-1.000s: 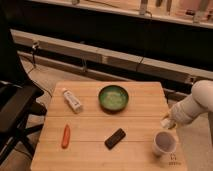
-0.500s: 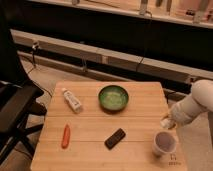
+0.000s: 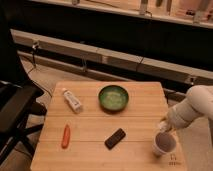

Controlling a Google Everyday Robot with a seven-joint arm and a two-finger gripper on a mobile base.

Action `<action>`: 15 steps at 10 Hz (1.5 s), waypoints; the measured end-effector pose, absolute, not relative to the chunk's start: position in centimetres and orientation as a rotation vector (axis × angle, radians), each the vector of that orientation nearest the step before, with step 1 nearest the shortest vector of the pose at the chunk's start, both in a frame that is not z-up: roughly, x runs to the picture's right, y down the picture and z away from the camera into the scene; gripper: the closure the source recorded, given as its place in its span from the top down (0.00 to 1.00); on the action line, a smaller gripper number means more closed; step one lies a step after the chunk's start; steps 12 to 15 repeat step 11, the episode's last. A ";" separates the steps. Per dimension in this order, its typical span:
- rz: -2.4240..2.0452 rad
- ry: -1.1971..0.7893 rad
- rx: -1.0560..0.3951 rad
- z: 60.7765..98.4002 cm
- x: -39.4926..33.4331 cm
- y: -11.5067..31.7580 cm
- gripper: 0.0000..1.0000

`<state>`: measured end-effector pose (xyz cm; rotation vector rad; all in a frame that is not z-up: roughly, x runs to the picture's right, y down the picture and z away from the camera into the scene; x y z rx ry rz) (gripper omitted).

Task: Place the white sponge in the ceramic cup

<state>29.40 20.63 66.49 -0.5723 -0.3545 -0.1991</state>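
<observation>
At right table edge: gripper (image 3: 165,127) just above ceramic cup (image 3: 164,144), something white at its tip. Green bowl (image 3: 113,97), carrot (image 3: 65,136), dark block (image 3: 115,138) on table (image 3: 90,150).

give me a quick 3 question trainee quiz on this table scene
1. True or false: the green bowl sits at the table's near edge.
2. Which object lies closest to the ceramic cup? A. carrot B. black device C. white tube
3. Fill in: the gripper hovers just above the ___.

Key:
1. False; it is on the far half, near the middle.
2. B
3. ceramic cup, at the table's right front corner.
</observation>
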 end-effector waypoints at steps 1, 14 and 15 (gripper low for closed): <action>-0.188 -0.359 -0.569 66.0 29.4 21.2 0.40; -0.142 -0.376 -0.590 64.1 29.9 23.9 0.79; -0.142 -0.376 -0.590 64.1 29.9 23.9 0.79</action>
